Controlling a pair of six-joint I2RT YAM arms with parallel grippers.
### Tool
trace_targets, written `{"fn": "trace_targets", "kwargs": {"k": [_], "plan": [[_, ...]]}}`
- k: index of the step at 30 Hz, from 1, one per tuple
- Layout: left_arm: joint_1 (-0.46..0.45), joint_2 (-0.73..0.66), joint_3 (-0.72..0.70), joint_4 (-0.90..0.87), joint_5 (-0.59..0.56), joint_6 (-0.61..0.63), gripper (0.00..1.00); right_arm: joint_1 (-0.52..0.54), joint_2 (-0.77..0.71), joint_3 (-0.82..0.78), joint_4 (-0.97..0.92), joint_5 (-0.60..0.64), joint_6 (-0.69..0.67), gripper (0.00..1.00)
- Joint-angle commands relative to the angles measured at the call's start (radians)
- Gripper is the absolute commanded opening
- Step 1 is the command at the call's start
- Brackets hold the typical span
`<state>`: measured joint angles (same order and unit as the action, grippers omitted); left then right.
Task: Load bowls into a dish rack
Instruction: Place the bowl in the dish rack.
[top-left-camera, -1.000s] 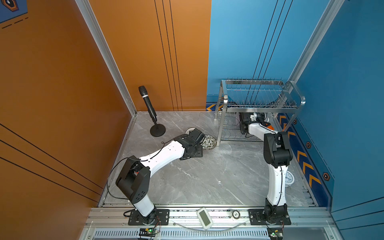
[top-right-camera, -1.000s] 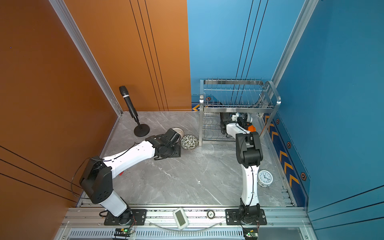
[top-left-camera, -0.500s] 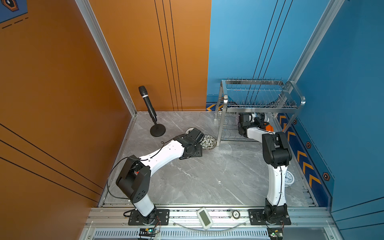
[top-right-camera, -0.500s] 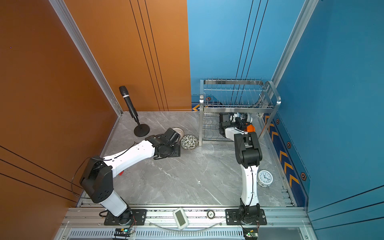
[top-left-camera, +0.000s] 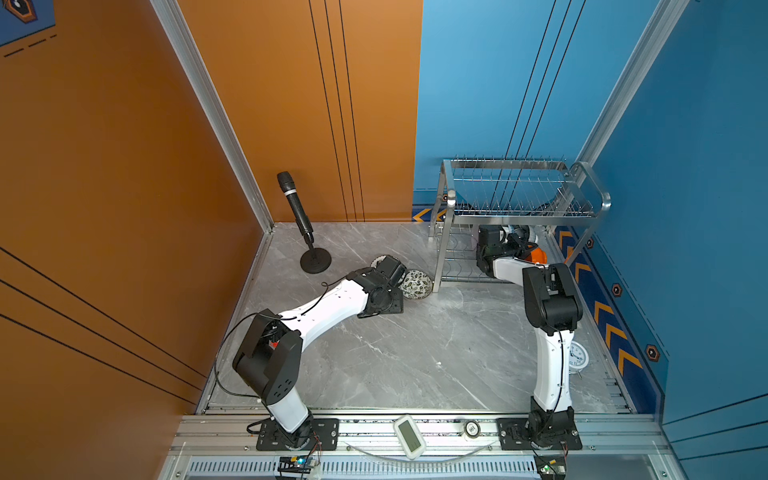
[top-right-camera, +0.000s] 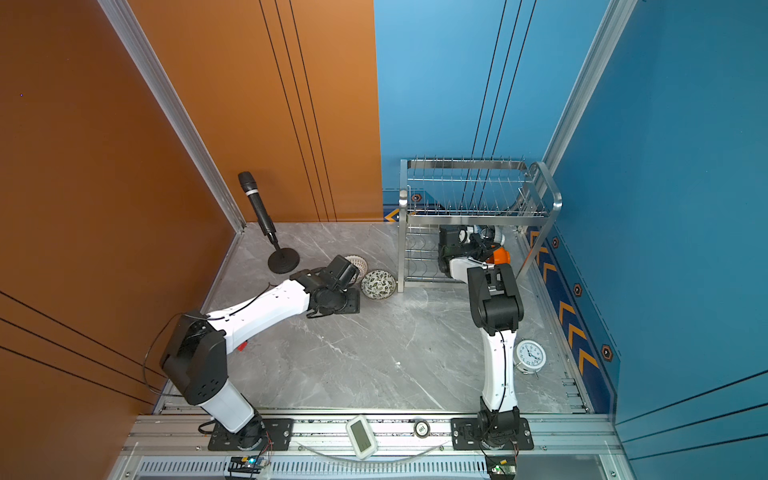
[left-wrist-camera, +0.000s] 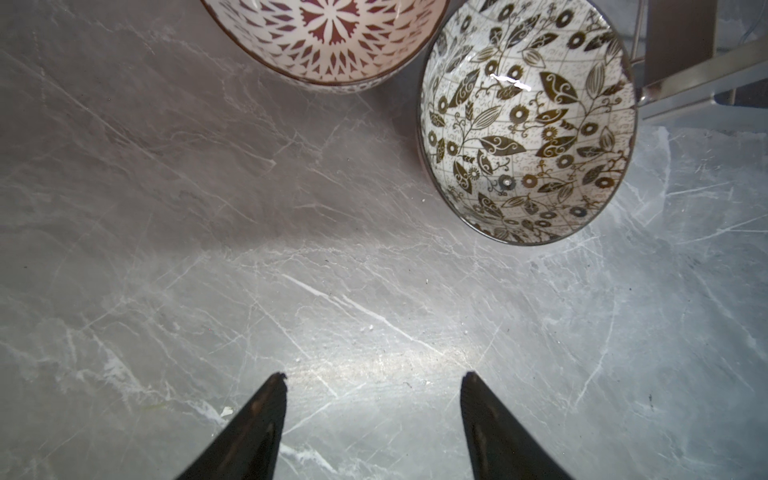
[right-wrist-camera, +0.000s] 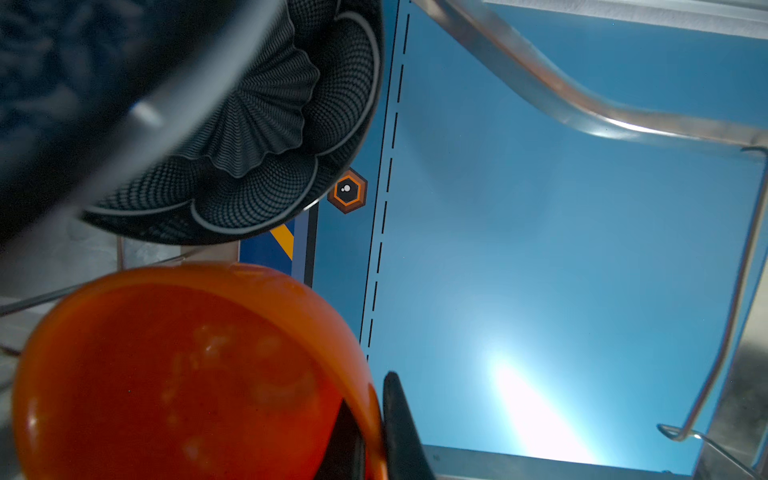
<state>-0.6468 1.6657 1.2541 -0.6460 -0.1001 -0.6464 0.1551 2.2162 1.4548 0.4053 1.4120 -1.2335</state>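
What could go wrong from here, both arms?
1. The right tool pinches the orange bowl by its rim only. The bowl may swing or slip and hit the dark petal bowl close by.
2. That arm is inside the rack, under its upper tier. Pulling out may snag the wires.
3. The left tool is open over bare table. The leaf bowl sits close to the lattice bowl and a rack leg, so a finger may shove one.
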Motion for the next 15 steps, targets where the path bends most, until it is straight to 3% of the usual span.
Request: {"fn": "trace_targets", "kwargs": {"k": [1, 15], "plan": [[0.008, 0.01, 0.015, -0.009, 0.02, 0.019, 0.68, 0.0, -0.005, -0.027, 0.101, 0.021, -0.072, 0.0], [0.016, 0.004, -0.005, 0.009, 0.034, 0.024, 0.68, 0.014, -0.016, -0.069, 0.262, 0.004, -0.217, 0.0]]}}
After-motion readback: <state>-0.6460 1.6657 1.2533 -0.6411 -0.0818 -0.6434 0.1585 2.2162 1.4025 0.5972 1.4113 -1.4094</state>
